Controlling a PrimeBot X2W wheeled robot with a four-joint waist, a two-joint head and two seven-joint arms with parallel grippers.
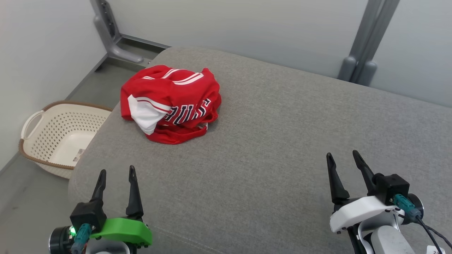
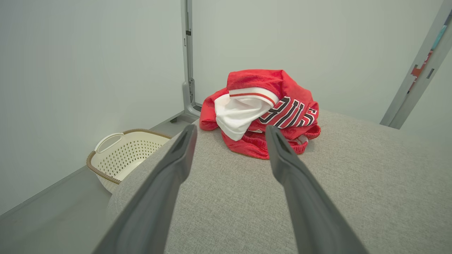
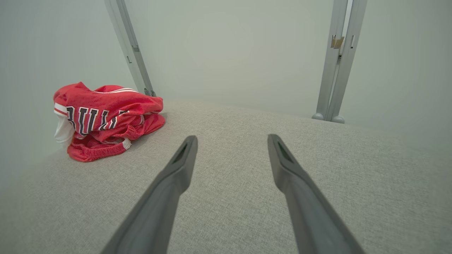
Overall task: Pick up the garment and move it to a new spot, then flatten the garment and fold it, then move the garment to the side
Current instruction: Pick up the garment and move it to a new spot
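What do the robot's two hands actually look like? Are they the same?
Nearly twins. Each has two long, dark, pointed jaws on a black block with a teal plug. The left gripper wears a bright green cover and shows a small green light; the right gripper wears a white cover, with a black cable trailing.

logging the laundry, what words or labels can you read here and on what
"BULL": black white-edged letters on the crumpled red jersey; the rest is folded under.
Sticker inside the cream perforated plastic basket: too small to read.
White tag, head view's lower right corner: cut off, unreadable.
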